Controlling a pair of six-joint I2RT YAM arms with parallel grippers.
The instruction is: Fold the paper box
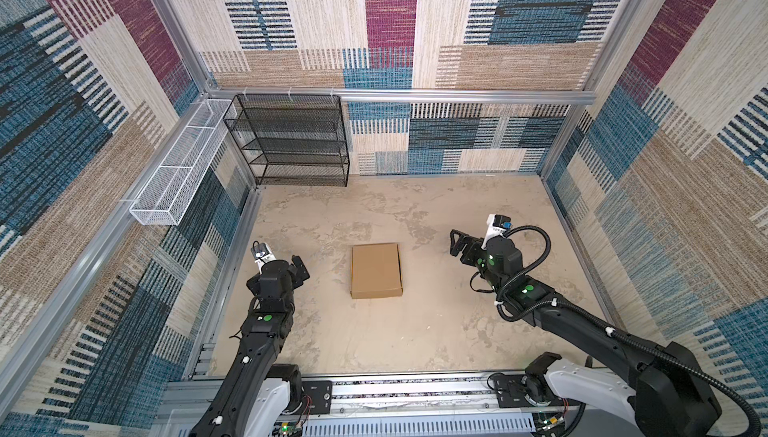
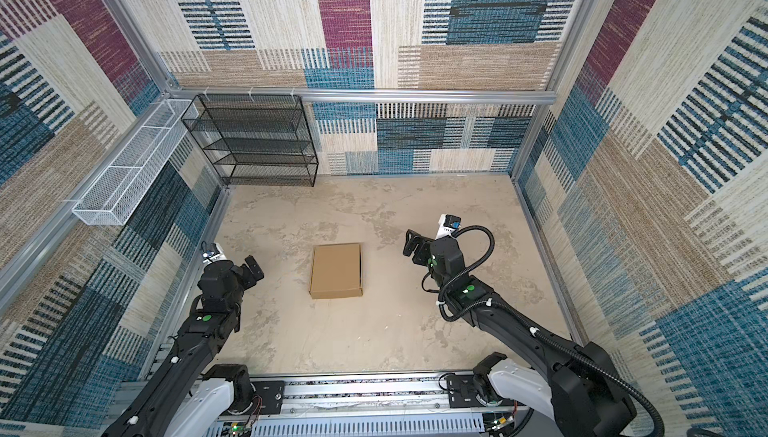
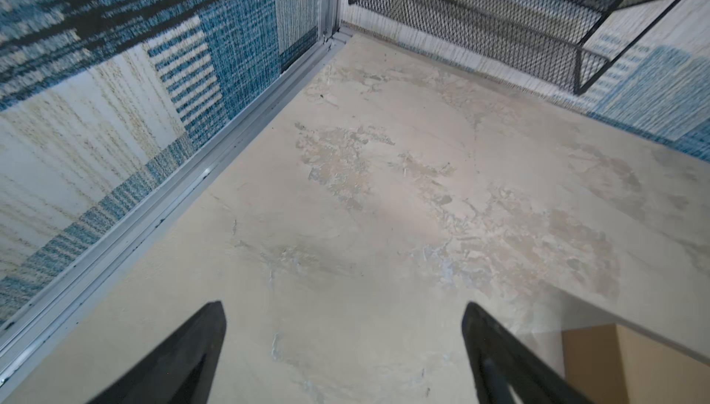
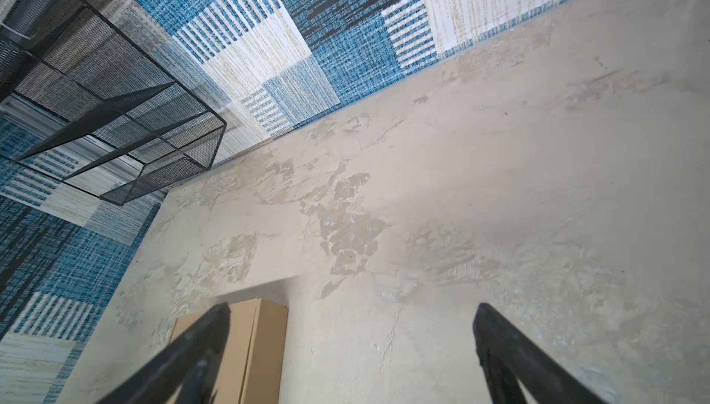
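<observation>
Two wide, empty grippers flank the folded paper box (image 1: 376,270) in both top views: it lies at three o'clock of the left gripper (image 1: 300,266) and eight o'clock of the right gripper (image 1: 455,243), touching neither. Left wrist view: jaws spread, box corner (image 3: 634,363) off to one side. Right wrist view: likewise (image 4: 265,344).

Matt brown cardboard paper box (image 1: 376,269), black metal-mesh shelf (image 1: 291,139)

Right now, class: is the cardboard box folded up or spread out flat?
Folded up. The paper box sits as a closed shallow rectangle, lid down, front wall showing, no flaps spread on the table.
</observation>
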